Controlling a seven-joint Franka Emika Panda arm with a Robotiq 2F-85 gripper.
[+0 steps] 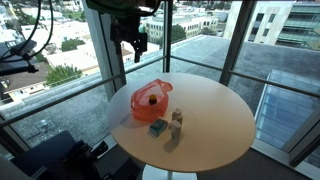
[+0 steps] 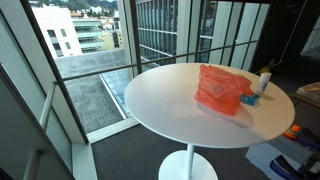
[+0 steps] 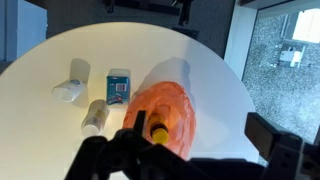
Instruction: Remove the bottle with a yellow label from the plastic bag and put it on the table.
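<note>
An orange plastic bag [image 1: 150, 100] lies on the round white table [image 1: 215, 115]; it shows in both exterior views [image 2: 220, 88] and in the wrist view [image 3: 170, 105]. Through its opening I see a bottle with a yellow part [image 3: 157, 130] lying inside; a yellow spot also shows in the bag in an exterior view [image 1: 150, 100]. My gripper [image 1: 137, 45] hangs high above the bag, apart from it. In the wrist view the gripper [image 3: 203, 125] is open and empty, with the bag's opening by one finger.
Beside the bag lie a teal box [image 3: 119, 87], a small clear bottle [image 3: 95, 117] and a white bottle [image 3: 72, 82]. The box [image 2: 252, 99] and a bottle [image 2: 264, 82] stand near the table edge. Glass walls surround the table.
</note>
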